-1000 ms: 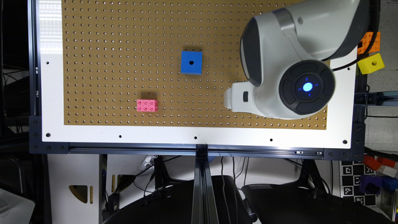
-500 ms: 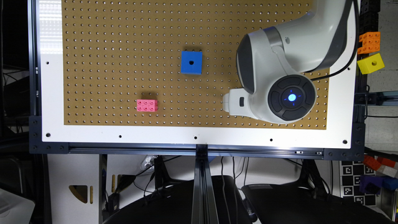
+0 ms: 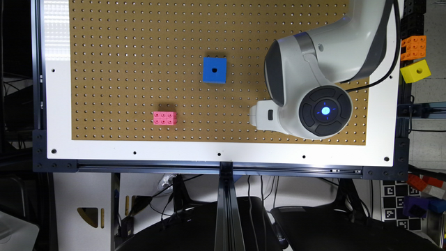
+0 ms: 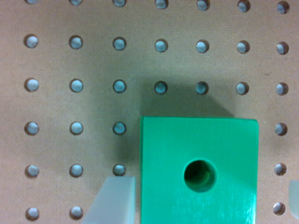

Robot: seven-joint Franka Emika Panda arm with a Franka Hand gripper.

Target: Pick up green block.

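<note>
Green block (image 4: 198,170) sitting flat on the pegboard (image 4: 70,70), right under the wrist, between the two pale fingers (image 4: 117,200). Gripper (image 4: 201,205) spread apart, one finger just beside a face, the other well clear. Best to recentre a touch, drop straight down, then squeeze evenly across the flat sides. Blue cube (image 3: 214,70) and pink brick (image 3: 164,118) well apart, no bother.

Here's the desk (image 3: 59,104): a white-bordered frame carrying a brown pegboard (image 3: 139,52) dotted with holes. Flat on the pegboard sits the blue cube (image 3: 214,70), round hole in its top. Toward the exterior view's left of that cube, and nearer the desk's front rail, lies the pink brick (image 3: 164,118). In the wrist view, the green block (image 4: 200,168) rests on the pegboard.
</note>
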